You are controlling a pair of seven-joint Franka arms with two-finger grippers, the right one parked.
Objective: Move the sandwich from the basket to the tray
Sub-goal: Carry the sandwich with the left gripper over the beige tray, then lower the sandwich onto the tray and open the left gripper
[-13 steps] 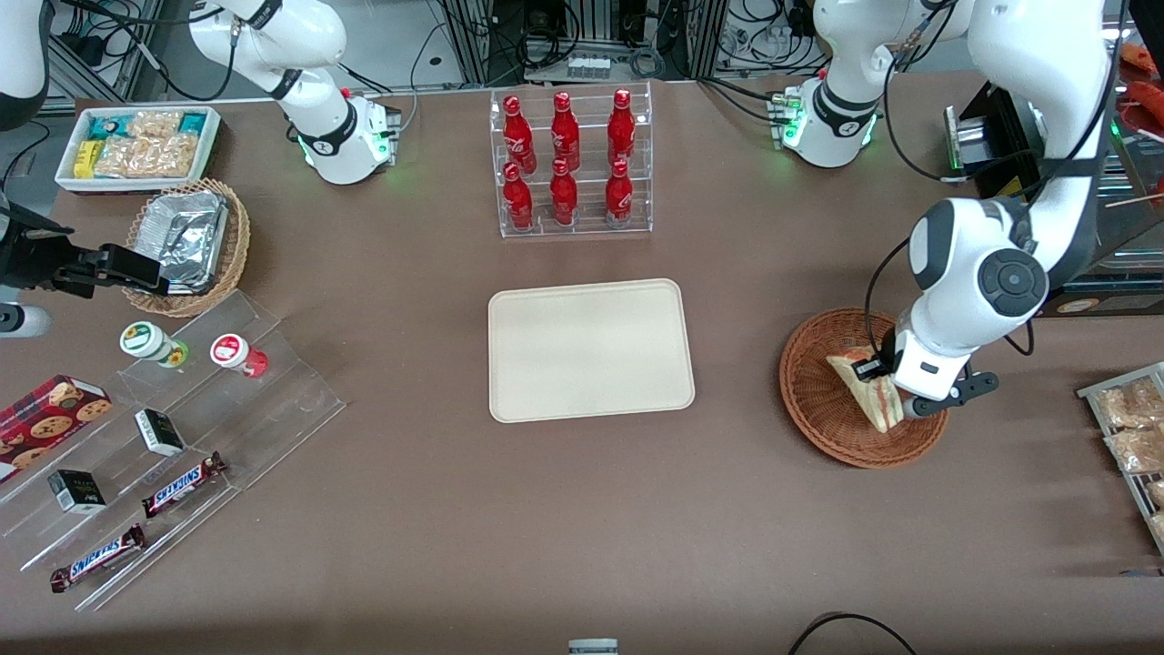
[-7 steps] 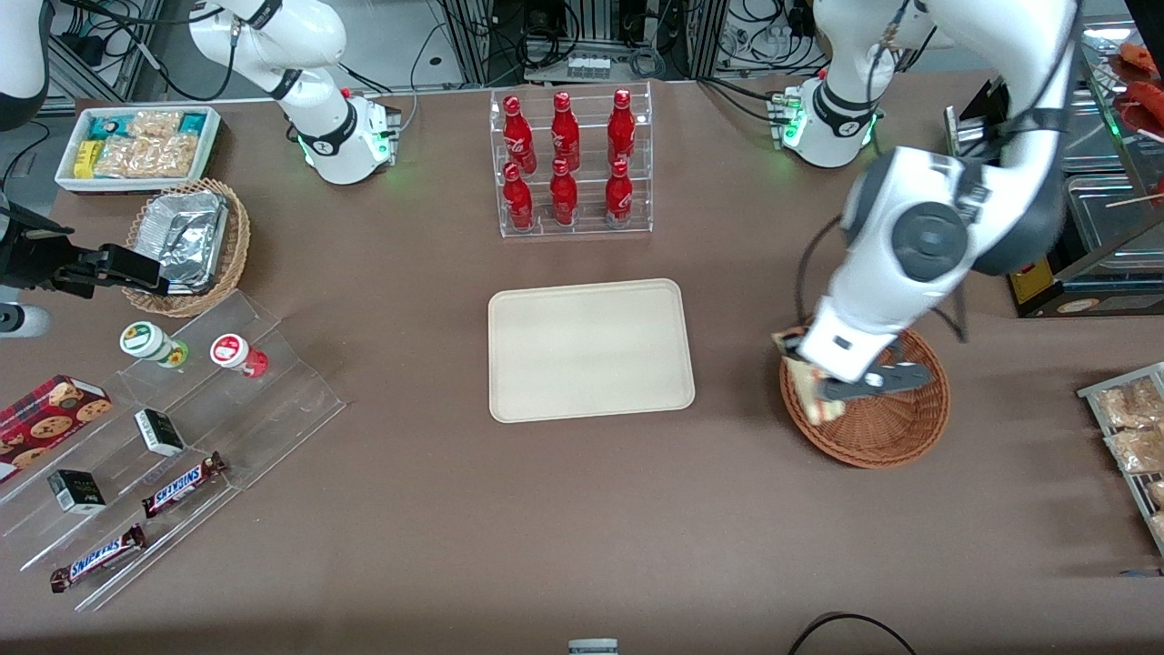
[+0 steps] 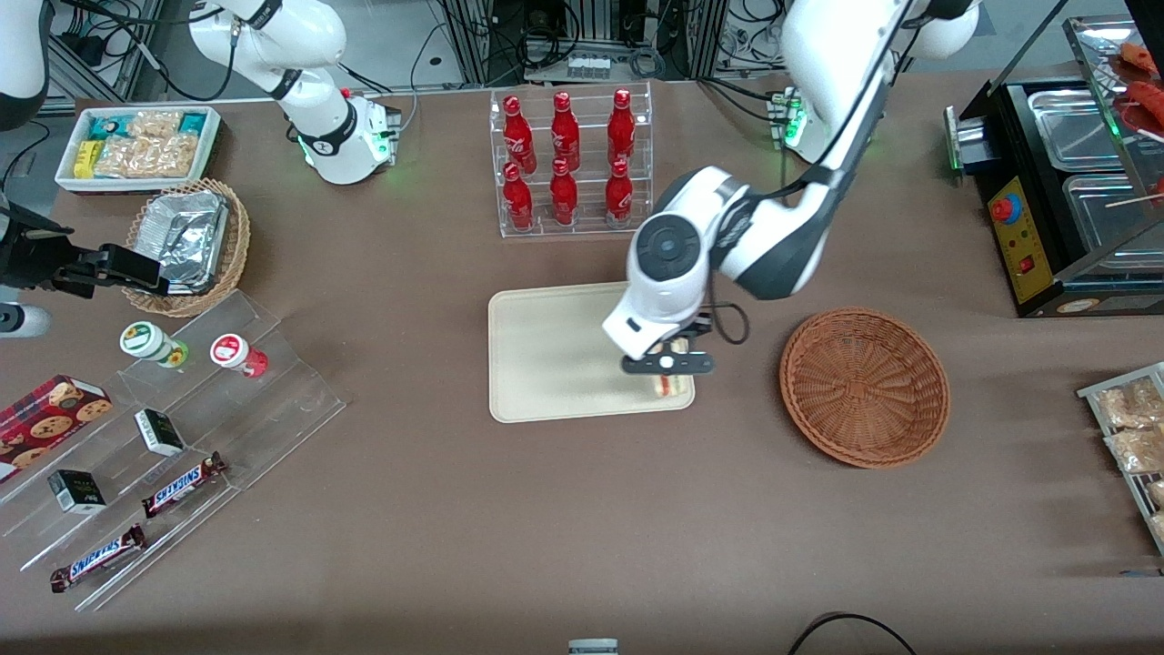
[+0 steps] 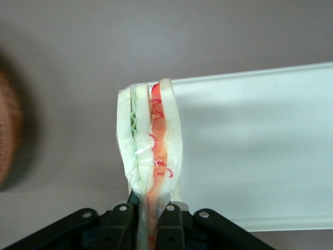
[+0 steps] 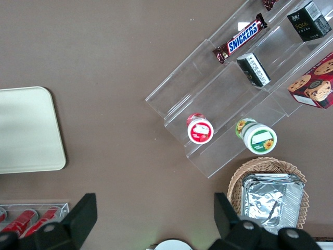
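- gripper (image 3: 667, 364) clamped on sandwich (image 4: 151, 156), over tray (image 3: 555, 350) corner nearest the front camera
- basket (image 3: 864, 387) at tray's 3 o'clock in the front view, well apart, on surface (image 3: 582, 518)

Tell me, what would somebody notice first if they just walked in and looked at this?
Probably the white arm's end effector, shut on the sandwich and holding it above the edge of the cream tray nearest the wicker basket. That basket sits empty toward the working arm's end of the table. The red bottles in their clear rack stand farther from the front camera than the tray.
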